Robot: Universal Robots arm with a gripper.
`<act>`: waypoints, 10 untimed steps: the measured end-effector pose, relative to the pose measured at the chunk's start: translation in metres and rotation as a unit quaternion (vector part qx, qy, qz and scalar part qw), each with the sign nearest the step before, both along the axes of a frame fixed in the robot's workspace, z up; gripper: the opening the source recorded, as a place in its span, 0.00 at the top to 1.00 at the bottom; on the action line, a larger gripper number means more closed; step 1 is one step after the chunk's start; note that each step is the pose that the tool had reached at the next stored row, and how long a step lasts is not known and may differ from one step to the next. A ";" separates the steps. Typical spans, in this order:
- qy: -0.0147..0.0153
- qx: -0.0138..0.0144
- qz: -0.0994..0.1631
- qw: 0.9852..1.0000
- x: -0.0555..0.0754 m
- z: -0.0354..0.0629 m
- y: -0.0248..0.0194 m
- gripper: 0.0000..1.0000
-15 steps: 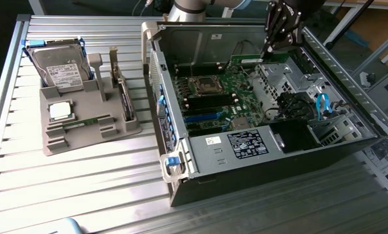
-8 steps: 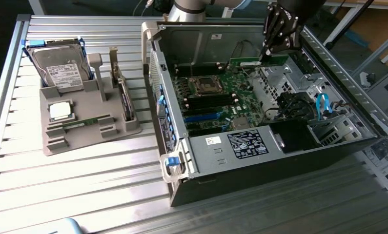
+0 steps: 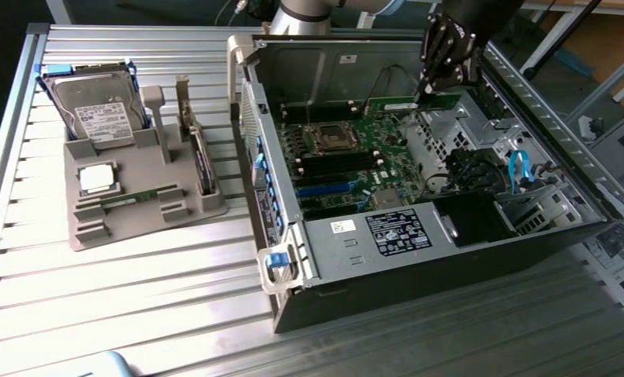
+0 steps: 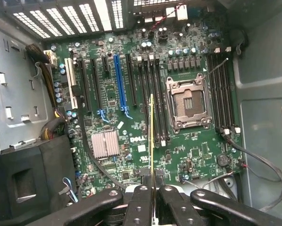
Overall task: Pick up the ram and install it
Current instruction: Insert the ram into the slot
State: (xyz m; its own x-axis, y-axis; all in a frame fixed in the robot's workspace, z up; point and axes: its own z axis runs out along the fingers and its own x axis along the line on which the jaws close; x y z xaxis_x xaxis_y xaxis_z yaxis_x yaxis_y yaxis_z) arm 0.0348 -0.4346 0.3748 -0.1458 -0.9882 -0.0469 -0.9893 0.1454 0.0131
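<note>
The ram (image 3: 421, 103) is a thin green stick, and my gripper (image 3: 440, 90) is shut on it. It hangs inside the open computer case (image 3: 395, 243), above the far end of the motherboard (image 3: 359, 161). In the wrist view the ram (image 4: 152, 136) is seen edge-on, sticking out from between the black fingers (image 4: 140, 202) of my gripper (image 4: 152, 195). It is not yet lined up over the black memory slots (image 4: 155, 94) beside the CPU socket (image 4: 188, 101) and is clear of the motherboard (image 4: 108, 113).
A grey stand (image 3: 133, 212) on the slatted table at the exterior view's left holds a hard drive (image 3: 94, 110), a silver CPU chip (image 3: 97, 178), a small green stick (image 3: 139, 198) and an upright card (image 3: 198, 157). Case walls, cables (image 3: 518, 169) and a black shroud (image 4: 23, 179) hem in the motherboard.
</note>
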 end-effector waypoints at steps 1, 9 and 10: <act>0.000 0.000 0.000 1.000 0.000 -0.0006 0.0000 0.88; 0.000 0.000 0.000 1.000 0.000 -0.0063 0.0000 0.88; 0.000 0.000 0.000 1.000 0.000 -0.0069 0.0000 0.88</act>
State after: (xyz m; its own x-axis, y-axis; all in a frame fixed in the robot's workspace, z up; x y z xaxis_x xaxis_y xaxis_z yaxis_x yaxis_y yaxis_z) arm 0.0348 -0.4346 0.3679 -0.1459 -0.9882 -0.0468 -0.9893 0.1454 0.0132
